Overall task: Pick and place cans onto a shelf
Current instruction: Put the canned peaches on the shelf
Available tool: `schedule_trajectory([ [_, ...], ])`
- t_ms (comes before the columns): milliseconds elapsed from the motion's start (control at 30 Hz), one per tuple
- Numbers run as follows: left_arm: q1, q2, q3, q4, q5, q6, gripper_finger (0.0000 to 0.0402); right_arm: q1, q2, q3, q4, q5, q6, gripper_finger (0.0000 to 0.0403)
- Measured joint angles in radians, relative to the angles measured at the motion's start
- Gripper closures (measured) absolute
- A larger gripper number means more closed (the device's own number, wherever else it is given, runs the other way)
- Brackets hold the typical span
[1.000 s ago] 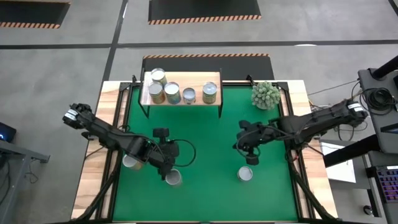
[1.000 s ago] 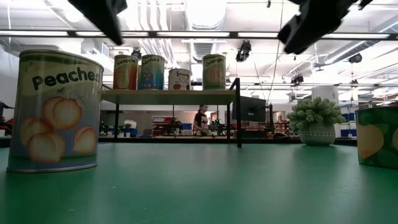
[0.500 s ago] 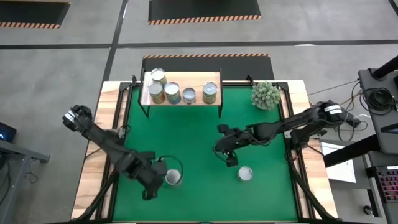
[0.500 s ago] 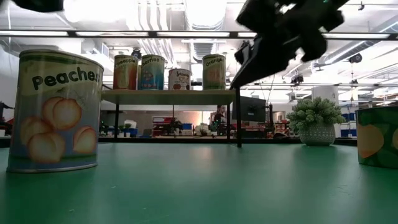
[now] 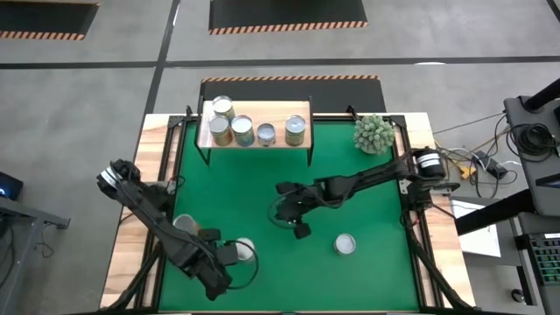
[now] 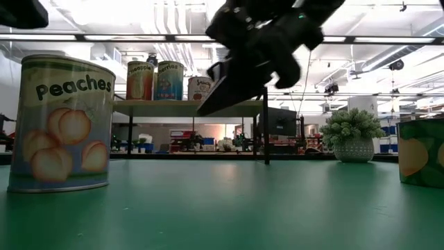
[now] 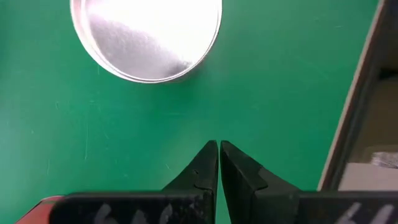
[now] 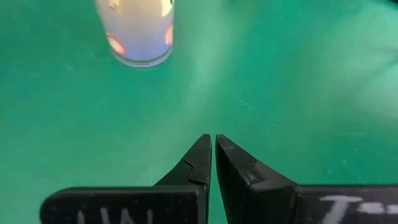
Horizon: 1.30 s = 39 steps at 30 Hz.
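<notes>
Now the right gripper point(image 5: 301, 231) hangs over the middle of the green mat point(image 5: 350, 184), its two dark fingers pinched together on nothing, with a silver-topped can point(image 5: 345, 245) just beside it toward the front. Over at the front-left corner the left gripper point(image 5: 216, 287) is likewise closed and empty, near two more silver-topped cans point(image 5: 244, 250) point(image 5: 185, 225). Beyond both, the light-wood shelf on thin black legs point(image 5: 262, 114) stands at the mat's back edge carrying five label-wrapped cans point(image 5: 242, 130), a fuzzy pale-green ball plant point(image 5: 374, 133) to its right.
</notes>
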<state>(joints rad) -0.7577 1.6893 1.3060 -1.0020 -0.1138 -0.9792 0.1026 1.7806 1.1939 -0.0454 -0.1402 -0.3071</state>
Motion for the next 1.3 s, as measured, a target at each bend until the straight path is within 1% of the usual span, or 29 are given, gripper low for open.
schedule_trajectory([
  [67, -0.002, 0.020, 0.000, -0.001, 0.000, -0.002, 0.0402, -0.001, 0.039, 0.036, -0.002, -0.008, -0.015, 0.0390],
  [200, -0.003, 0.038, 0.000, -0.004, -0.002, -0.002, 0.0402, -0.014, 0.091, 0.086, -0.001, -0.092, -0.022, 0.0390],
  [267, -0.002, 0.045, 0.000, -0.003, -0.009, -0.003, 0.0402, -0.020, 0.109, 0.101, -0.003, -0.116, -0.018, 0.0390],
  [667, -0.001, 0.054, 0.000, -0.002, -0.019, 0.001, 0.0402, -0.021, 0.127, 0.118, 0.006, -0.127, 0.030, 0.0389],
  [767, -0.001, 0.054, 0.000, 0.000, -0.056, 0.006, 0.0402, -0.016, 0.127, 0.122, 0.038, -0.130, 0.061, 0.0378],
  [833, -0.001, 0.054, 0.000, 0.009, -0.085, 0.011, 0.0402, -0.008, 0.132, 0.122, 0.059, -0.131, 0.075, 0.0359],
  [900, -0.001, 0.054, 0.000, 0.027, -0.100, 0.031, 0.0402, 0.003, 0.142, 0.122, 0.076, -0.133, 0.087, 0.0331],
  [1033, 0.000, 0.053, -0.007, 0.046, -0.150, 0.053, 0.0402, 0.030, 0.157, 0.122, 0.128, -0.133, 0.108, 0.0258],
  [1167, 0.000, 0.053, -0.009, 0.055, -0.213, 0.015, 0.0402, 0.056, 0.171, 0.122, 0.193, -0.133, 0.103, 0.0182],
  [1300, 0.000, 0.053, -0.009, 0.070, -0.243, -0.013, 0.0402, 0.060, 0.193, 0.122, 0.286, -0.131, 0.147, 0.0118],
])
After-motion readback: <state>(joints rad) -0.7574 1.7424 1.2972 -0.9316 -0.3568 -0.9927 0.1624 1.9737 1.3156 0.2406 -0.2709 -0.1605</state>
